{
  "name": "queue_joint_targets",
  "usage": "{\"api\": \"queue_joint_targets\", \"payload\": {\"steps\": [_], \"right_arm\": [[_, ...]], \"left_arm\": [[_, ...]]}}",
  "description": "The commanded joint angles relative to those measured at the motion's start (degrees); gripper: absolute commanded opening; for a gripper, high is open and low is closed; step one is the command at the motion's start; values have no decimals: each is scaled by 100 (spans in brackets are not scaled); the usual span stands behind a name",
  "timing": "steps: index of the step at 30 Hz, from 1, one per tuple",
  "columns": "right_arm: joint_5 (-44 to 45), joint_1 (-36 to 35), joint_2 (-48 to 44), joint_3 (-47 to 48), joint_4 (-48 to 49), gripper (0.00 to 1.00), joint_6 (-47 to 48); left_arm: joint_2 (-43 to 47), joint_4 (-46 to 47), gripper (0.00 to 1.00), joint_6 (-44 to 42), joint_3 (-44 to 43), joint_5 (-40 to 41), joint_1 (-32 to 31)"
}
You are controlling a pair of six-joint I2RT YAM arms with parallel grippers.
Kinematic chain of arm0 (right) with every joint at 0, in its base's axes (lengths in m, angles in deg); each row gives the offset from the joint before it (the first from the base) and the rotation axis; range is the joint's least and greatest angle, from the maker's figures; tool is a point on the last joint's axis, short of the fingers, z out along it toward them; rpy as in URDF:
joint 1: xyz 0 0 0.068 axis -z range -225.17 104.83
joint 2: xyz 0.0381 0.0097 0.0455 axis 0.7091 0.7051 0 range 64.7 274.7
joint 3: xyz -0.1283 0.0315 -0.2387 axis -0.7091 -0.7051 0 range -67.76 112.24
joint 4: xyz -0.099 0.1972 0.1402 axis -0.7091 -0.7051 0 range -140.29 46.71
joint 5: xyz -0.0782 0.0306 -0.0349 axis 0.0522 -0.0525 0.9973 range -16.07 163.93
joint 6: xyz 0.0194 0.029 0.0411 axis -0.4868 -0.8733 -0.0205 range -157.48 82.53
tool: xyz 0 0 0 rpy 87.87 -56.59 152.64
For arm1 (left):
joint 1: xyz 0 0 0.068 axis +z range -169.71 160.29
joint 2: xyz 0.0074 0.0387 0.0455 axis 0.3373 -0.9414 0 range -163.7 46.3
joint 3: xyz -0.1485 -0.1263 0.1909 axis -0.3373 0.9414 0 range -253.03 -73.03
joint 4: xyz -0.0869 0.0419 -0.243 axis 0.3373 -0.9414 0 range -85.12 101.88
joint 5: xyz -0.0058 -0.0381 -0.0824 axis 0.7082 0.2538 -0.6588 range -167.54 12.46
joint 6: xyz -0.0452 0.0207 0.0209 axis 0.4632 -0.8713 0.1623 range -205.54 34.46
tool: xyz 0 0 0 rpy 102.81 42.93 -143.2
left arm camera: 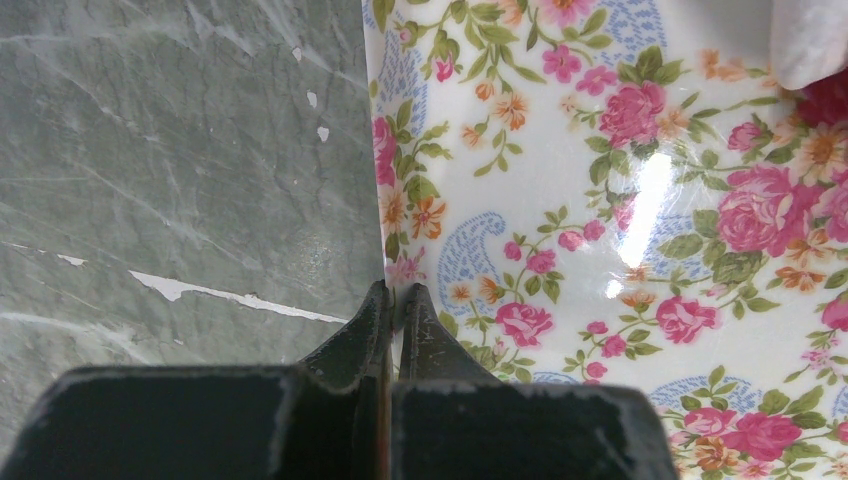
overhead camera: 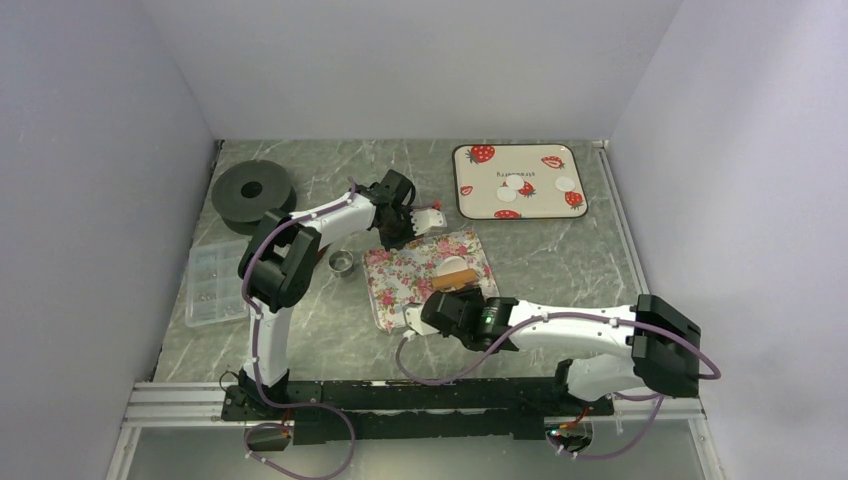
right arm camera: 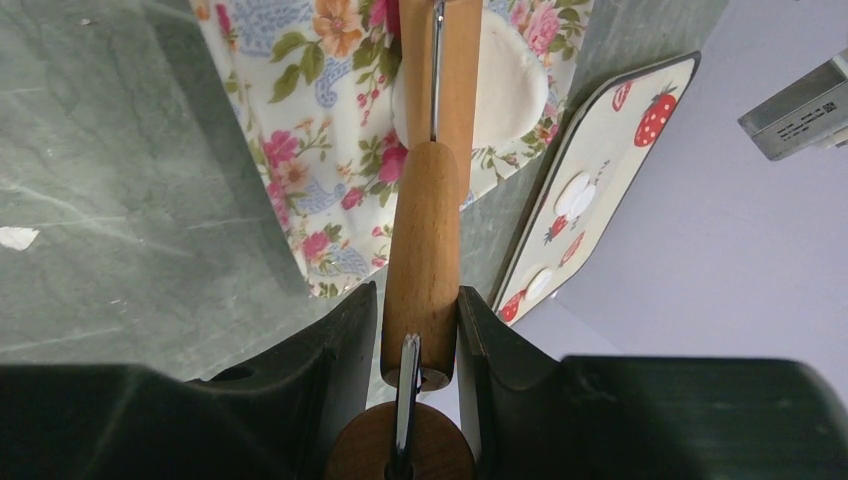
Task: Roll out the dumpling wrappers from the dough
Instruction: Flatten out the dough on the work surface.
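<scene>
Right pincer [right arm camera: 415, 295] clamps the rolling pin [right arm camera: 425, 230] handle, roller on dough [right arm camera: 510, 85] atop floral mat [left arm camera: 600, 250]. Left pincer [left arm camera: 395, 300] is closed at the mat edge. Best approach: light, even passes with the mat pinned. Finished dumpling wrappers [overhead camera: 566, 184] sit on strawberry tray [overhead camera: 545, 205], far right. Grey marble-look desk [overhead camera: 320, 330], white walls.

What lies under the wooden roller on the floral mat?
A flat white round of dough lies under the wooden roller, on the floral mat. The roller covers its middle strip.
</scene>
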Motion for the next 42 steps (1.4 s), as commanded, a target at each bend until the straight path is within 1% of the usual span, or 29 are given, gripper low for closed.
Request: {"api": "queue_joint_targets", "payload": {"steps": [1, 4, 7, 9, 12, 15, 18, 22, 25, 27, 30, 33, 36, 40, 42], "right_arm": [[-1010, 370, 492, -111, -611, 0, 53], [-989, 619, 774, 35, -296, 0, 378], [-1020, 638, 902, 103, -408, 0, 303], [-1012, 474, 800, 25, -614, 0, 107], [-1146, 202, 402, -167, -932, 0, -216], [-1244, 76, 223, -319, -1022, 0, -392], [-1143, 105, 405, -371, -747, 0, -139], [-1196, 606, 806, -78, -197, 0, 371], [-1090, 638, 916, -40, -260, 0, 423], [-1106, 423, 829, -144, -472, 0, 158], [-1260, -171, 545, -383, -796, 0, -454], [-1272, -392, 331, -520, -1012, 0, -783], [-1143, -211, 327, -642, -651, 0, -339], [-1184, 583, 680, -358, -109, 0, 274], [-1100, 647, 788, -264, -69, 0, 462]], "left_arm": [[-582, -706, 0, -151, 442, 103, -135], [-580, -706, 0, -151, 448, 95, -135], [-581, -706, 0, -151, 457, 111, -133], [-573, -691, 0, -158, 461, 112, -131], [-606, -693, 0, -153, 442, 95, -131], [-604, -670, 0, -158, 468, 57, -128], [-632, -689, 0, -151, 465, 20, -136], [-627, -680, 0, -142, 473, 50, -139], [-639, -705, 0, -142, 463, 43, -139], [-650, -700, 0, -152, 466, 80, -139], [-650, -691, 0, -151, 464, 73, -135], [-667, -698, 0, -142, 453, 70, -139], [-690, -706, 0, -143, 450, 73, -138], [-651, -706, 0, -151, 466, 95, -135], [-646, -706, 0, -149, 458, 94, -137]]}}
